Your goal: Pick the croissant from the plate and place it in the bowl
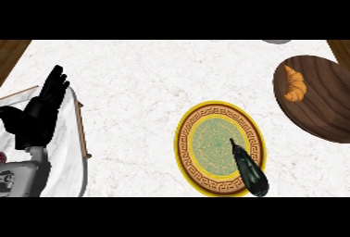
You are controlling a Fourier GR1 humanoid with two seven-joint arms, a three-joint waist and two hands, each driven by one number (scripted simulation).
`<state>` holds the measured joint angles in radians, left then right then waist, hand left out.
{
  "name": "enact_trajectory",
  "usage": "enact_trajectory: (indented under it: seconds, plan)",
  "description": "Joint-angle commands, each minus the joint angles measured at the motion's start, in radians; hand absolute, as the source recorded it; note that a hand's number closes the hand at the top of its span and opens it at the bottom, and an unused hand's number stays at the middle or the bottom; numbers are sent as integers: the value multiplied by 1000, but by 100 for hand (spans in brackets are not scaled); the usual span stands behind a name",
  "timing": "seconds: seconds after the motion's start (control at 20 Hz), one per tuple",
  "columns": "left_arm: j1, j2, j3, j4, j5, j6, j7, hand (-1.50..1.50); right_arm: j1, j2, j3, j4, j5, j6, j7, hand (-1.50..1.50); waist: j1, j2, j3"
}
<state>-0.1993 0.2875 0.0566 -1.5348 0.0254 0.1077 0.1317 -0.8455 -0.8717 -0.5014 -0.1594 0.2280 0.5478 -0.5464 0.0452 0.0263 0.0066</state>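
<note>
Croissant: lies in the dark wooden bowl, near the worktop's far right corner; task looks done.
Plate: patterned, gold-rimmed, near the front edge; carries a dark green vegetable, no croissant.
Left hand: at the left edge, fingers straight, holding nothing, resting.
Right hand: not visible.
Handling: likely light, flaky, easily crushed; if regrasped, take it across the thick middle, not the tips.

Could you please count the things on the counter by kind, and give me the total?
Croissant: 1
Wooden bowl: 1
Patterned plate: 1
Dark green vegetable: 1
Marble tray: 1
Red thing: 1
Grey thing: 1
Total: 7
</note>
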Motion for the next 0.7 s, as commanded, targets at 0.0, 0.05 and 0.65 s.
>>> enact_trajectory:
  seconds: [0.0,0.05,0.65]
  plan:
    - [18,9,5,-4,-2,-11,-22,0,61,-98,-33,31,-29,127,-43,-150,5,4,2]
    - [2,-3,-7,-15,12,-17,13,0,71,-106,-37,37,-34,154,-38,-150,3,4,4]
    - [0,2,23,2,22,-12,-4,0,127,-167,-115,3,-138,351,-4,-150,-13,5,8]
